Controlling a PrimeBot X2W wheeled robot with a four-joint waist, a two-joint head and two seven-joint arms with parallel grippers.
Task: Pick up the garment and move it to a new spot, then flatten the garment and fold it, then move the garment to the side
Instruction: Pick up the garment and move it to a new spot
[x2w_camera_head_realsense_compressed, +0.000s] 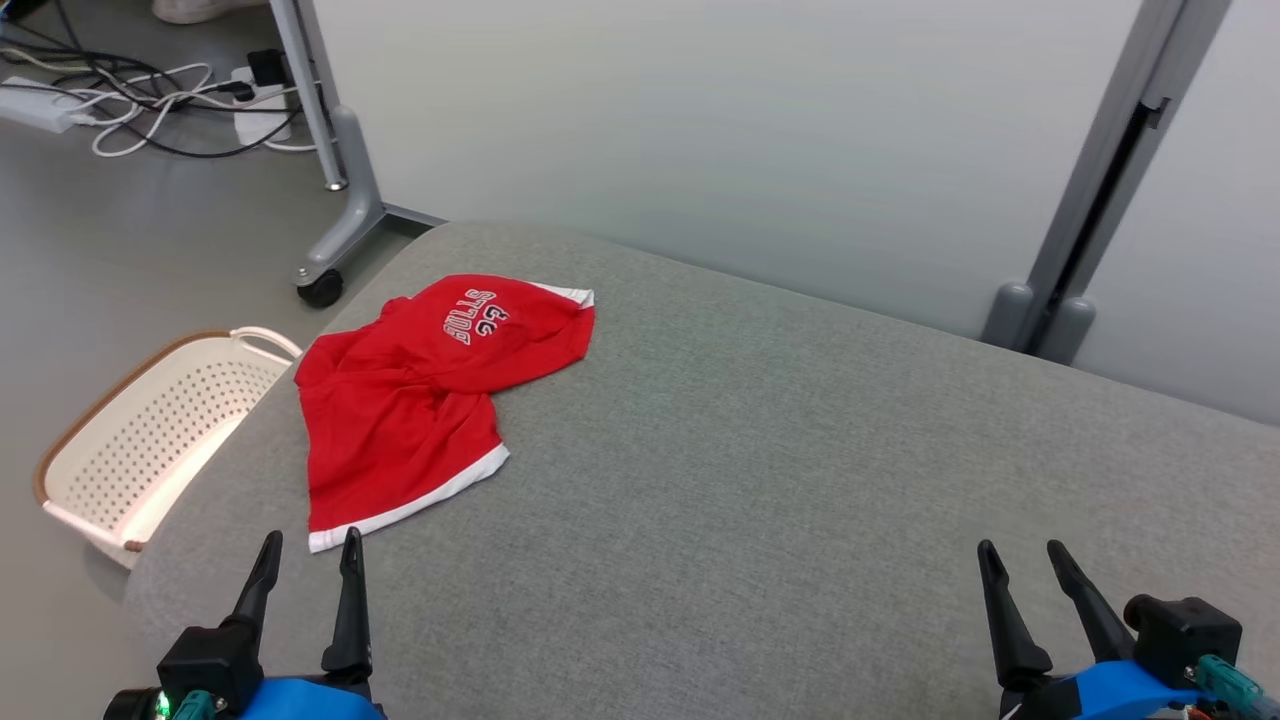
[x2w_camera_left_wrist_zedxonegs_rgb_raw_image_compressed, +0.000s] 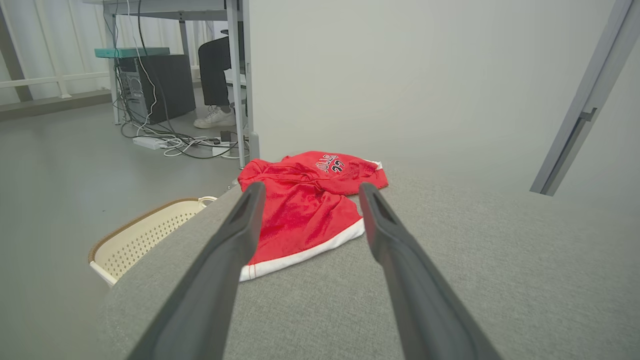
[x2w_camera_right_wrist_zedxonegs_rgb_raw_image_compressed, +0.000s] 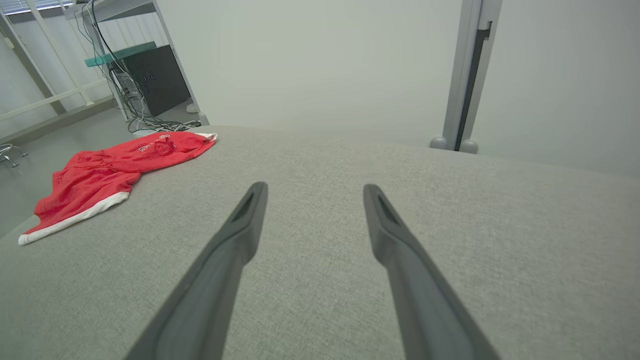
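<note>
Garment (x2w_camera_head_realsense_compressed: 400, 420): red, with a white hem band and white lettering plus a number on its upper fold. Condition: crumpled, one part folded over the other, not flattened. It lies on the grey fabric-covered surface (x2w_camera_head_realsense_compressed: 750, 450), directly ahead of the left end effector (x2w_camera_head_realsense_compressed: 311, 540). The white hem corner sits just beyond that end effector's fingertips. In the left wrist view the cloth shows between the two dark fingers and past them.

Left end effector: fingers spread wide apart, nothing between them, no grip on the cloth. It points toward the garment from the near edge of the surface.

Right end effector (x2w_camera_head_realsense_compressed: 1021, 548): fingers likewise spread wide, nothing held. The garment is well apart from it, far off to its left and ahead. Bare grey fabric lies under and in front of its fingers.

Cream perforated basket (x2w_camera_head_realsense_compressed: 150, 430) with a brown rim stands on the floor, left of the left end effector, beside the surface edge below the garment.

Pale partition panel (x2w_camera_head_realsense_compressed: 700, 120) stands beyond the surface, ahead of both end effectors. Cables (x2w_camera_head_realsense_compressed: 150, 100) lie on the floor, far ahead and left of the left end effector.
</note>
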